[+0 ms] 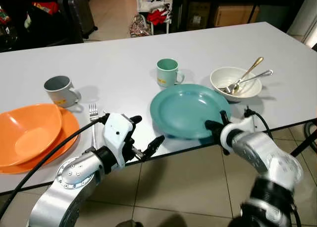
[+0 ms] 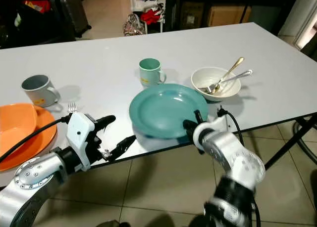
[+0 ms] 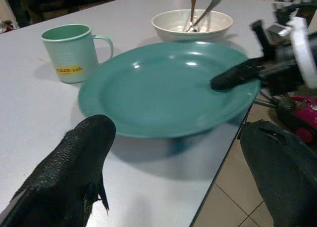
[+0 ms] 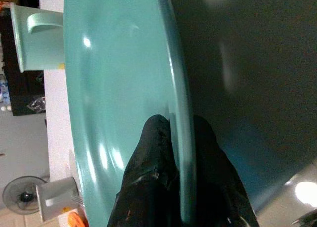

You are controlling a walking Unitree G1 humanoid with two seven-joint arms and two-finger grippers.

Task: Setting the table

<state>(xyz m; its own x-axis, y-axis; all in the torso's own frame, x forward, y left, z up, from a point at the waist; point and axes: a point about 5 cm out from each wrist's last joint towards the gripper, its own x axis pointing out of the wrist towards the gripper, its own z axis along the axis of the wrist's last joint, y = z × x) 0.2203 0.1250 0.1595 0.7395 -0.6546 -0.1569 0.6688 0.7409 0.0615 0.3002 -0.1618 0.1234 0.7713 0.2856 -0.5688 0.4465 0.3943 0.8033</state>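
One thin rim is all our right gripper [image 1: 216, 127] pinches — the teal plate [image 1: 188, 108] is just inside the table [image 1: 124, 68] edge between its fingers, left gripper [image 1: 146, 138] spread empty beside it — so a tug could tip it floorward

The round teal plastic plate [image 1: 185, 110] is held tilted at the white table's [image 1: 119, 54] near edge, the teal handled mug [image 1: 167, 72] behind it, the white bowl [image 1: 236, 83] holding a metal fork and spoon sitting right of the mug.
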